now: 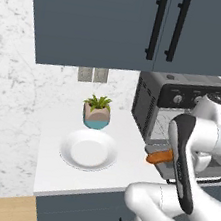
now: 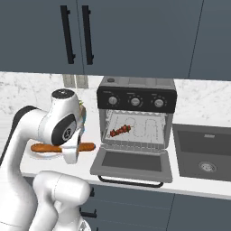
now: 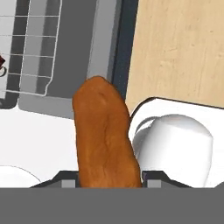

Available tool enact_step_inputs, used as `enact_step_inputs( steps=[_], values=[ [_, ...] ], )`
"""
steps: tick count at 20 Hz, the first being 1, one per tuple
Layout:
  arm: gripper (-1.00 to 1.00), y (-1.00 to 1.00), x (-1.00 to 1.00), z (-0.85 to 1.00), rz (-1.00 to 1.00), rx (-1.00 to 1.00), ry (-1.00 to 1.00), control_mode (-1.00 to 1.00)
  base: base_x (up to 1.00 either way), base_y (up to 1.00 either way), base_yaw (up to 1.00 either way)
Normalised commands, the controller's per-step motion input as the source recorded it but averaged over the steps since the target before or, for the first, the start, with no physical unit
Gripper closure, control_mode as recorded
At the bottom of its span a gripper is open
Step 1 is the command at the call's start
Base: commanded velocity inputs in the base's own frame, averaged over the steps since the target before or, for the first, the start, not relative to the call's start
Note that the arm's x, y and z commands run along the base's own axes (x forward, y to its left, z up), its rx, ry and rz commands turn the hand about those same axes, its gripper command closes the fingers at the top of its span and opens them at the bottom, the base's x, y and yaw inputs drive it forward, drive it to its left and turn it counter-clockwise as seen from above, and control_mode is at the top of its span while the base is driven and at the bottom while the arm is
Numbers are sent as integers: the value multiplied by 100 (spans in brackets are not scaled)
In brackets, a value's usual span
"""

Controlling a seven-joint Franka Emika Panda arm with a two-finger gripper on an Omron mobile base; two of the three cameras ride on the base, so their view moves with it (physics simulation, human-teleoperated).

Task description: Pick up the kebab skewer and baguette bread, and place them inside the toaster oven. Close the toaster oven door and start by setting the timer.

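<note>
The baguette bread (image 3: 105, 135) sits between my gripper's (image 3: 109, 180) fingertips, so the gripper is shut on it. It hangs level above the counter, left of the toaster oven (image 2: 135, 101), with both ends of the baguette bread (image 2: 45, 148) poking out past my hand. Its orange tip also shows as the baguette bread (image 1: 158, 157) beside my forearm. The toaster oven door (image 2: 133, 161) lies dropped open and flat. On the wire rack inside rests the kebab skewer (image 2: 120, 131). My arm hides most of the oven's front in the left base view.
A white plate (image 1: 66, 148) sits on the counter left of the oven, with a small potted plant (image 1: 97, 111) behind it. A sink (image 2: 205, 149) lies right of the oven. Dark wall cabinets (image 2: 76, 36) hang overhead.
</note>
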Motion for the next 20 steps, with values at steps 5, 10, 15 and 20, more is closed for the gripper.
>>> enact_step_inputs(
  steps=[5,10,15,20],
  values=[
    [100,-92,-3,16,-7,6,-17,-100,0,0,0],
    [100,-75,29,43,0,7,-16,-100,0,0,0],
    [100,-53,63,41,0,4,-13,-100,0,0,0],
    [100,-32,71,21,0,1,-8,-100,0,0,0]
  ],
)
